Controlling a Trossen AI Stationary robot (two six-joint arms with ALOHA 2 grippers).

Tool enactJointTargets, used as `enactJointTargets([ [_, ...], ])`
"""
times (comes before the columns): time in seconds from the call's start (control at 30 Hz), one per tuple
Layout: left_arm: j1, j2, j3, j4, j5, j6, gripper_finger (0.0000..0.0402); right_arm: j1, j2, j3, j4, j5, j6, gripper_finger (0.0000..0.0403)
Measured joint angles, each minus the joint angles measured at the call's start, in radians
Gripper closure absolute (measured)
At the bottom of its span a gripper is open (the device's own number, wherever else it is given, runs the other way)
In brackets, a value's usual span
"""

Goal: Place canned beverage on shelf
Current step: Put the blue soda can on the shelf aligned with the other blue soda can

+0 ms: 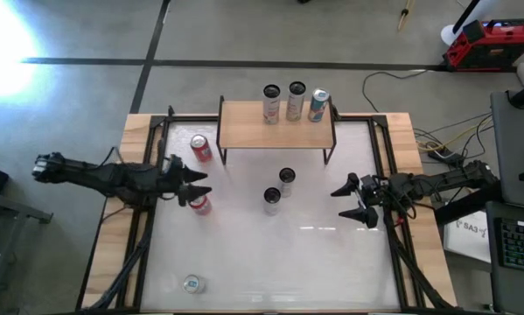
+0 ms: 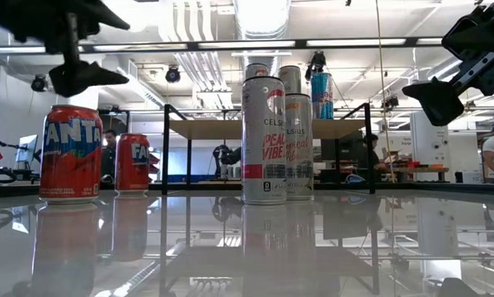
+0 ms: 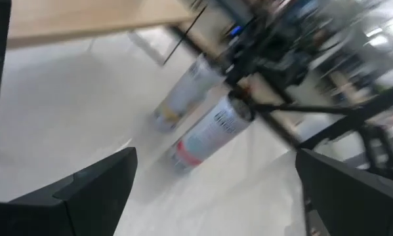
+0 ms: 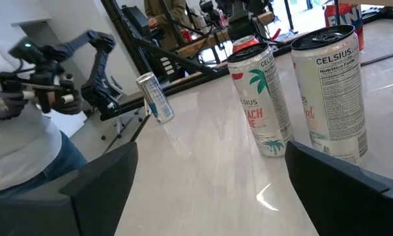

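The shelf [image 1: 275,129] is a tan wooden top on black legs at the table's far middle; three cans [image 1: 294,101] stand along its far edge. Two white Celsius cans [image 1: 271,199] [image 1: 286,179] stand upright on the table in front of it. Two red Fanta cans [image 1: 200,147] [image 1: 200,205] stand at the left. My left gripper [image 1: 197,187] is open and empty, raised above the nearer Fanta can [image 2: 71,153], its fingers pointing at the Celsius cans [image 3: 206,134]. My right gripper [image 1: 342,203] is open and empty, to the right of the Celsius cans [image 4: 330,92].
A small silver-and-blue can [image 1: 192,283] stands near the table's front left corner and also shows in the right wrist view [image 4: 154,98]. Black rails [image 1: 386,153] run along the table's sides. A person [image 4: 25,131] stands beyond the table's left side. There is bare white table [image 1: 296,262] toward the near edge.
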State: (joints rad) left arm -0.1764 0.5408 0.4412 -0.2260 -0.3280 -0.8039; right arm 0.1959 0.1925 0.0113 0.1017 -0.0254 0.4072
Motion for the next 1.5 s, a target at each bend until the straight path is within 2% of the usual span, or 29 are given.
enactJointTargets([
  [0.23, 0.001, 0.334, 0.275, -0.249, -0.003, -0.159, 0.0002, 0.0, 0.0, 0.0, 0.0, 0.0, 0.0, 0.0033],
  [0.4, 0.002, 0.534, 0.479, -0.444, -0.003, -0.216, 0.0002, 0.0, 0.0, 0.0, 0.0, 0.0, 0.0, 0.0033],
  [0.53, 0.002, 0.68, 0.656, -0.665, 0.0, -0.291, 0.0002, 0.0, 0.0, 0.0, 0.0, 0.0, 0.0, 0.0033],
  [0.73, 0.002, 0.85, 0.873, -0.983, 0.099, -0.455, 0.0002, 0.0, 0.0, 0.0, 0.0, 0.0, 0.0, 0.0033],
  [0.83, 0.0, 0.887, 0.905, -1.04, 0.146, -0.542, 0.0002, 0.0, 0.0, 0.0, 0.0, 0.0, 0.0, 0.0033],
  [1.1, -0.035, 0.892, 0.863, -1.007, 0.225, -0.694, 0.0002, 0.0, 0.0, 0.0, 0.0, 0.0, 0.0, 0.0033],
  [1.5, -0.283, 0.903, 0.853, -1.033, 0.189, -1.085, 0.0002, 0.0, 0.0, 0.0, 0.0, 0.0, 0.0, 0.0033],
])
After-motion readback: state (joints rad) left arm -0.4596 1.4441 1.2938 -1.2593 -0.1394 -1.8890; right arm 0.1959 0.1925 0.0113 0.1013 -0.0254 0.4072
